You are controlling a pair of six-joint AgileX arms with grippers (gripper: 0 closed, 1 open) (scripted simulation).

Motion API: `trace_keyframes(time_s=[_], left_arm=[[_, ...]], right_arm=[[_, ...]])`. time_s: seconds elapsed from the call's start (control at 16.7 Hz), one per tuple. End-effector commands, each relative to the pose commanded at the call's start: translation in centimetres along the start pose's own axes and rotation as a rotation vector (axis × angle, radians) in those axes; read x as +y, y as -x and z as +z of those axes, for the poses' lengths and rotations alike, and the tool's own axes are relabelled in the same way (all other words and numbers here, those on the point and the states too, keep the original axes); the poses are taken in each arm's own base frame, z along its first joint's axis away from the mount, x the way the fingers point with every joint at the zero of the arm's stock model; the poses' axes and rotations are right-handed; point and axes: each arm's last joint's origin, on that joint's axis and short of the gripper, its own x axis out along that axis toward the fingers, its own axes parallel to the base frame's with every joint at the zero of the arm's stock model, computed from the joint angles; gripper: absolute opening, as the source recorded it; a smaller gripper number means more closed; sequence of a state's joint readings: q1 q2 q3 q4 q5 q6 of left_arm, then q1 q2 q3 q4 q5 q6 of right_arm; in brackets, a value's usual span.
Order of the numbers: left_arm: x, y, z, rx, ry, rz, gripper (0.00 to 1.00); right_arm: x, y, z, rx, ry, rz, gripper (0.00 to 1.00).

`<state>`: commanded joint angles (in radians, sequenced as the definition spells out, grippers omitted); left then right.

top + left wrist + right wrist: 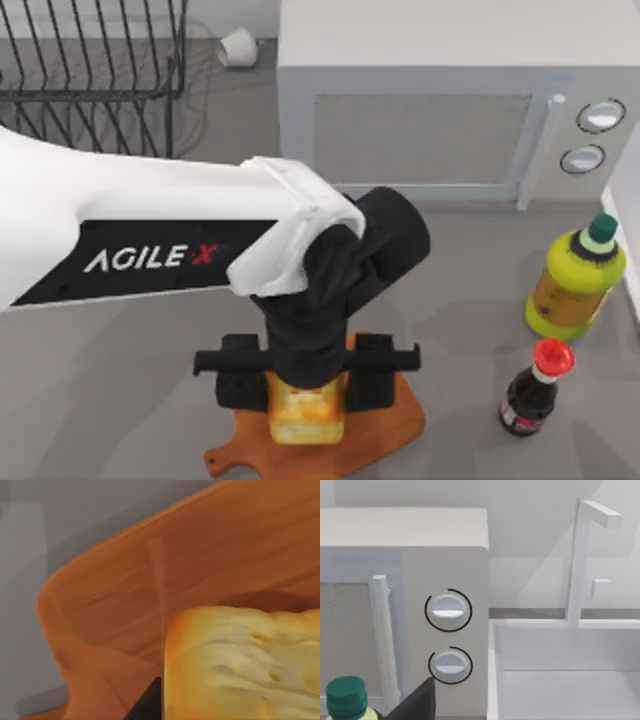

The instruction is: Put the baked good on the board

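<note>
Left pincer: the left gripper (306, 385) hangs over the near middle of the table, its fingers clamped on the baked good (306, 408) from either side.
Baked good: between the fingers, directly above the board (375, 435); the left wrist view shows the baked good (240, 665) close over the board (150, 590), with a shadow beneath it.
Contact: whether the bread already rests on the wood cannot be told.
Done: carrying to the board looks finished.
Left: lowering if needed, letting go, lifting clear.
Right arm: parked off to the right, facing the microwave (420, 580).
Nearby: a yellow bottle (574, 283) and a dark bottle (533, 388) stand well right of the pincer.
</note>
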<state>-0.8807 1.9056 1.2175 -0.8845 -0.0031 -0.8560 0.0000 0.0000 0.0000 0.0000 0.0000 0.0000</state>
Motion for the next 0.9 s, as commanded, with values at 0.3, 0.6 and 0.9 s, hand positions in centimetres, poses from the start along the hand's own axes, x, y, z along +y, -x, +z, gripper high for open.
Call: trace_keyframes(time_s=[0.3, 0.6, 0.9], left_arm=[[0.0, 0.0, 0.0, 0.0, 0.0, 0.0, 0.68], [0.0, 0.0, 0.0, 0.0, 0.0, 0.0, 1.0], [0.0, 0.0, 0.0, 0.0, 0.0, 0.0, 1.0]], right_arm=[[0.0, 0.0, 0.0, 0.0, 0.0, 0.0, 1.0], [0.0, 0.0, 0.0, 0.0, 0.0, 0.0, 1.0], [0.0, 0.0, 0.0, 0.0, 0.0, 0.0, 1.0]])
